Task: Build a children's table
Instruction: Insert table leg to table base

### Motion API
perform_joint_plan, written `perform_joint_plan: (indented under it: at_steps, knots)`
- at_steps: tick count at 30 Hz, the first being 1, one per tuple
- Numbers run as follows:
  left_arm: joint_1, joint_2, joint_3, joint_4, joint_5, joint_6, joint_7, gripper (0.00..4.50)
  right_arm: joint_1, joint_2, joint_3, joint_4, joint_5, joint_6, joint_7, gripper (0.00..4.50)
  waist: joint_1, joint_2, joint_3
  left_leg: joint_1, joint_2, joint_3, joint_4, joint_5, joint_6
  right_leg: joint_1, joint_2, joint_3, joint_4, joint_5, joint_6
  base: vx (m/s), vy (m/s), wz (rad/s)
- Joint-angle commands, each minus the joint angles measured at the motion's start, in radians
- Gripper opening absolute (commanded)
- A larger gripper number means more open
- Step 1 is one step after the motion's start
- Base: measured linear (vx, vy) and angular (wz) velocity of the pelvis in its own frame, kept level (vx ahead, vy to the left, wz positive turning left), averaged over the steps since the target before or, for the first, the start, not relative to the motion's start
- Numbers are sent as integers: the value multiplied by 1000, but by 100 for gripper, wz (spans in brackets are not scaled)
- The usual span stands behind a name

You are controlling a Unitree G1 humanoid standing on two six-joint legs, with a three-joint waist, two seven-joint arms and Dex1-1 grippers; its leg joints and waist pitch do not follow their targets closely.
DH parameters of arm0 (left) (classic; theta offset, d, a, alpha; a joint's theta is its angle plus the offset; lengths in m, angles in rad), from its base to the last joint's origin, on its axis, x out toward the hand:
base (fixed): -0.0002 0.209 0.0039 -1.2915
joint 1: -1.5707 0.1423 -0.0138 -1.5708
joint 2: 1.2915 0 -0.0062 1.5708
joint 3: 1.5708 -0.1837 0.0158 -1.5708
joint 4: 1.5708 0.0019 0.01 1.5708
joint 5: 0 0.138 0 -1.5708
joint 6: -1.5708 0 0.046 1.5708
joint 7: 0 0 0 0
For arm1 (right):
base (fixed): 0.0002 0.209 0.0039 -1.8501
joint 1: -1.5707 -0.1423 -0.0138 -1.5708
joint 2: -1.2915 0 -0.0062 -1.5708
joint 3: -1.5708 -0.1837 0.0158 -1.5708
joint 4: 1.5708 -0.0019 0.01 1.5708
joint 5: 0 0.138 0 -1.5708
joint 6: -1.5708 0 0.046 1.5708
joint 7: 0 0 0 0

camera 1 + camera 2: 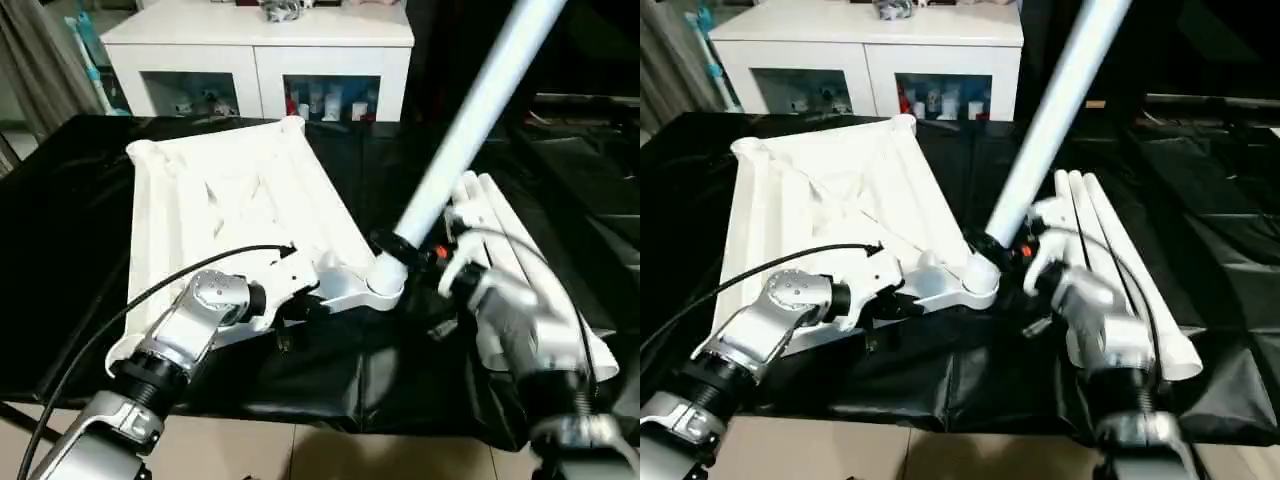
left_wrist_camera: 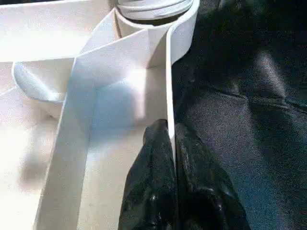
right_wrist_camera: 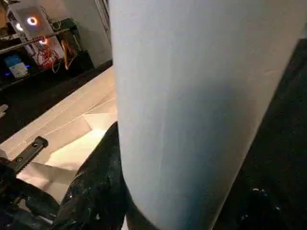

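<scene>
This looks like a robot test room set up like a home. A white cabinet (image 1: 258, 55) with glass doors stands past the far edge of a black-covered table (image 1: 60, 250). Small bottles (image 1: 330, 100) sit behind the glass.

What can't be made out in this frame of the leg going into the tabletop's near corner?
- Upper end of the held leg: cut off by the top edge in both eye views.
- How deep that leg sits in the corner socket: hidden by the socket wall.
- Count of spare legs: partly hidden behind the right hand and forearm.
- Items inside the cabinet: too small.
</scene>
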Motion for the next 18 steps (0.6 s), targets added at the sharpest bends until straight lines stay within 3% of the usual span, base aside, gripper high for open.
perform_joint_plan:
  at_steps: [1,2,5,6,7,8,9,10,12,15,17,18]
  knots:
    - [-2,19,7,16,18,-19,10,0,63,-35,93,19,-115,17,-14,183,2,-5,-54,5,49,-29,-78,-186,50,49,-59,43,-81,-234,-189,0,0,0]
    - [-3,22,5,17,21,-23,8,0,64,-38,114,-1,-128,25,-6,183,1,-9,-53,3,48,-28,-79,-190,50,51,-58,44,-83,-245,-180,0,0,0]
    - [-3,29,0,18,28,-28,3,0,53,-49,155,-24,-155,41,14,183,-1,-6,-49,6,48,-30,-83,-225,43,47,-60,44,-91,-313,-163,0,0,0]
    - [-2,32,-2,20,35,-32,3,0,39,-60,190,-33,-173,56,36,183,-4,-18,-49,5,48,-30,-85,-238,39,48,-59,44,-93,-340,-151,0,0,0]
    - [-2,33,-3,19,36,-32,2,0,35,-63,199,-34,-177,60,44,183,-2,-13,-50,5,49,-32,-85,-236,37,48,-61,45,-90,-338,-153,0,0,0]
    - [-1,35,-3,17,37,-32,1,0,29,-66,212,-37,-182,65,56,183,-4,-18,-49,6,50,-30,-85,-239,39,46,-59,46,-93,-340,-152,0,0,0]
    - [0,35,-4,16,37,-32,0,0,26,-67,218,-39,-185,68,63,183,-3,-15,-48,6,50,-31,-86,-240,38,46,-60,46,-92,-343,-152,0,0,0]
    - [2,36,-4,14,38,-31,0,0,19,-70,228,-40,-185,83,74,183,-4,-21,-48,8,51,-30,-87,-246,37,45,-61,47,-94,-346,-152,0,0,0]
    - [6,39,-5,10,40,-29,-1,0,8,-89,263,-46,-184,125,107,183,-3,-21,-48,8,51,-32,-88,-238,38,47,-60,48,-90,-338,-155,0,0,0]
    - [7,42,-6,12,42,-30,-1,0,1,-100,280,-34,-192,151,121,183,-3,-23,-48,8,52,-31,-89,-231,40,47,-60,49,-88,-305,-164,0,0,0]
    - [6,43,-6,16,43,-32,-2,0,-12,-89,266,-3,-191,154,108,183,-5,-30,-47,10,52,-29,-89,-250,36,44,-62,49,-92,-334,-163,0,0,0]
    - [5,43,-7,18,43,-33,-4,0,-21,-82,256,19,-187,153,102,183,-4,-27,-45,12,52,-30,-90,-265,31,42,-63,50,-94,-365,-160,0,0,0]
